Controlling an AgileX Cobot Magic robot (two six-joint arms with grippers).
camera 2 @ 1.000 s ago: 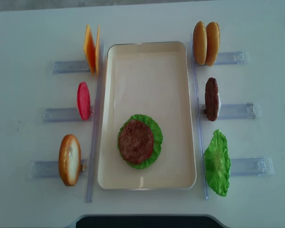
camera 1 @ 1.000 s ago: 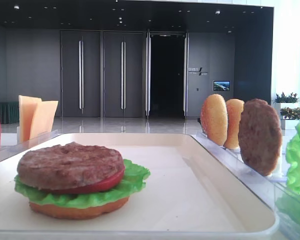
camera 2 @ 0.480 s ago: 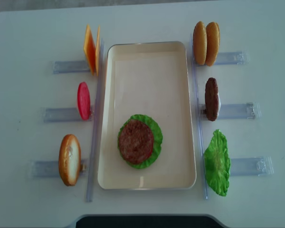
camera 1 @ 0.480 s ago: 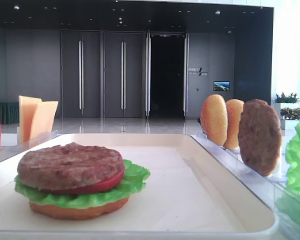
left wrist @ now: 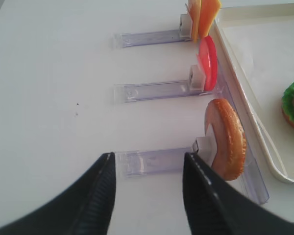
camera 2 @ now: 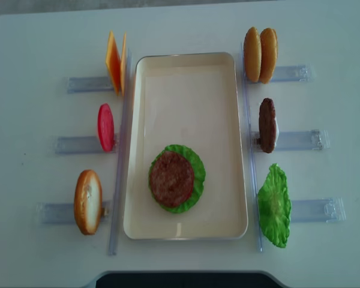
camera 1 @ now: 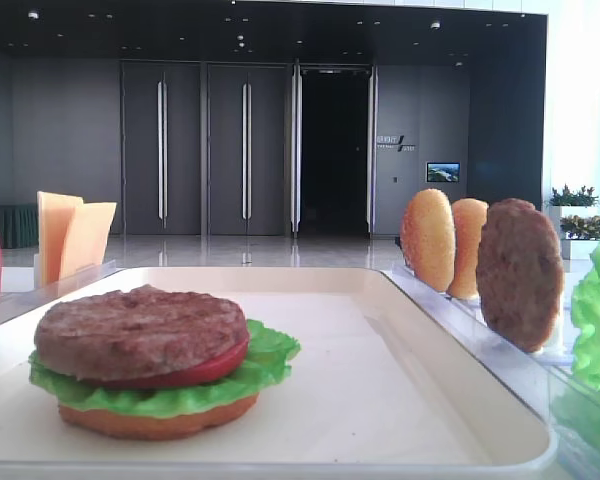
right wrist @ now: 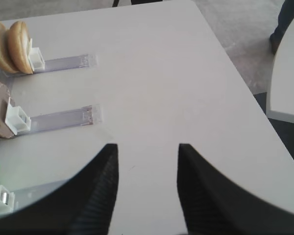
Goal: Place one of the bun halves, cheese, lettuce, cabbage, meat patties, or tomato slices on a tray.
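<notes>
Realsense view: grainy brown meat patty (camera 2: 171, 179) tops lettuce (camera 2: 196, 174) on tray (camera 2: 186, 72).

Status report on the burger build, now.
Both claws open and empty: left claw beside the racked bun half, right claw over bare table. Stack on the tray: meat patty on top. Nothing in the way.

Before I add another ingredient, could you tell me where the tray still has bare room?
The tray is bare from its far rim down to the stacked burger, and in a narrow strip along its near rim. The burger's lettuce crowds the near half.
</notes>
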